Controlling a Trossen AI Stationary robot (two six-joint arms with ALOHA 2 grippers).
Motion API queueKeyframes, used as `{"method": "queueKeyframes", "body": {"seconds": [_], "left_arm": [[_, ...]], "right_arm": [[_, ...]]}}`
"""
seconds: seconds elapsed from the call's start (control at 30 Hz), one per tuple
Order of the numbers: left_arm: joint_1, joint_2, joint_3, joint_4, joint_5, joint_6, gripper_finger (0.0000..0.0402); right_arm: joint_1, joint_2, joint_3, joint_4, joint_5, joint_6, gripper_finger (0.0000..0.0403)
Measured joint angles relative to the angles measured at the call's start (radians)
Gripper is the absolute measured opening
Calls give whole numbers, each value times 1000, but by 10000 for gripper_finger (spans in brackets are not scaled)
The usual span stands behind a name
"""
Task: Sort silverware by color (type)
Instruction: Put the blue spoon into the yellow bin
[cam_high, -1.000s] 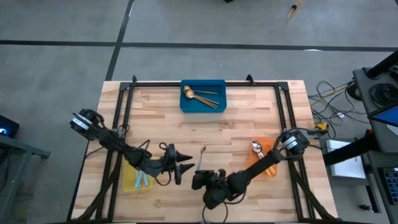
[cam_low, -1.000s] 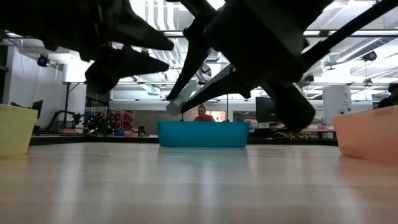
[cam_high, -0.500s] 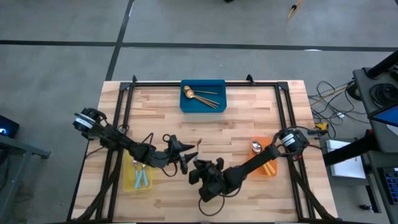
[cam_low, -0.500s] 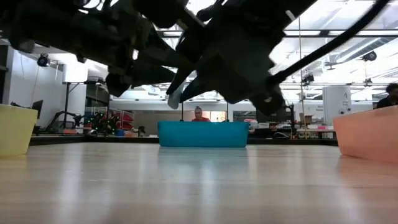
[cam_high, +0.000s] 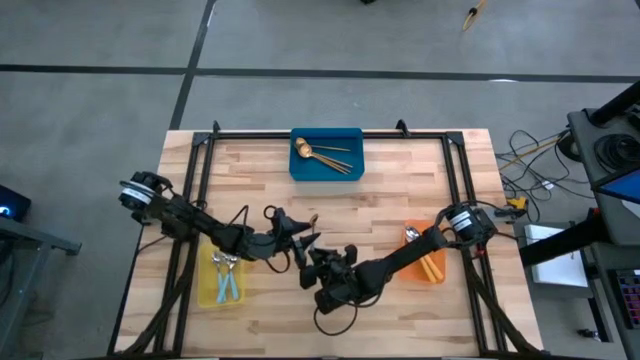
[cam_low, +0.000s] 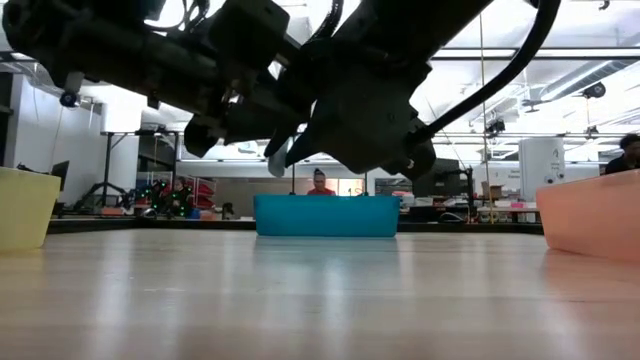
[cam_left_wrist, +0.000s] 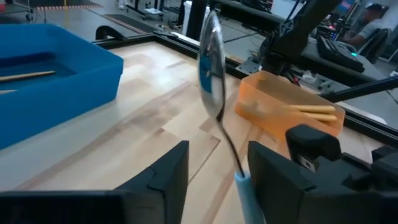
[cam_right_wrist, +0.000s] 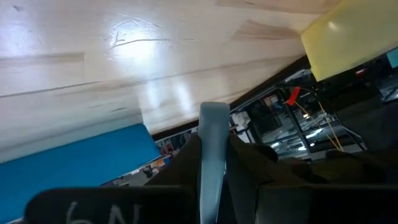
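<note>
A spoon (cam_left_wrist: 211, 68) with a silver bowl and a light-blue handle hangs above the table's middle. My right gripper (cam_high: 312, 264) is shut on it. My left gripper (cam_left_wrist: 217, 154) is open just to its left. Its two fingers stand either side of the spoon where the neck meets the handle (cam_left_wrist: 240, 186). Gold spoons (cam_high: 322, 153) lie in the blue bin (cam_high: 350, 168) at the far centre. Blue-handled spoons (cam_high: 226, 280) lie in the yellow bin (cam_high: 208, 290). Pale-yellow-handled spoons (cam_high: 430, 265) lie in the orange bin (cam_high: 420, 240). My right gripper pinches the spoon's light-blue handle (cam_right_wrist: 214, 134) between its two fingers. The handle's free end (cam_right_wrist: 214, 111) sticks out past them. The spoon is lifted clear of the table, its bowl (cam_left_wrist: 210, 56) raised. My left gripper: I cannot tell whether one finger (cam_left_wrist: 267, 174) touches the handle.
The yellow bin is near the left edge, the orange bin at the right and the blue bin at the far centre. Bare wooden tabletop (cam_high: 400, 190) lies between them. Black rails (cam_high: 455, 170) run along the table's sides. A person (cam_low: 319, 183) sits in the room beyond.
My left gripper has swung toward the far edge and the right, closing in on the spoon. My right gripper has moved toward the far edge and rolled. The spoon has turned with it, staying clear of the table, and now stands between the left fingers.
</note>
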Motion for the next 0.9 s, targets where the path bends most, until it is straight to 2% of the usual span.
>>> {"method": "queueKeyframes", "body": {"seconds": [0.1, 0.3, 0.43, 0.63, 0.9], "left_arm": [[0, 0, 8, 0, 0, 10, 113], [0, -1, 11, 11, 7, -26, 17], [0, -2, 11, 10, 11, -47, 12], [2, 2, 4, -26, -6, -43, 1], [0, -8, 4, -13, -4, -55, 1]], "right_arm": [[1, 0, 0, 2, -1, -1, 39], [0, 0, 1, 9, 4, -4, 38], [0, 0, 1, 9, 4, -5, 40], [0, 0, 1, 7, -5, 1, 77], [-2, 0, 5, 8, -1, 0, 73]]}}
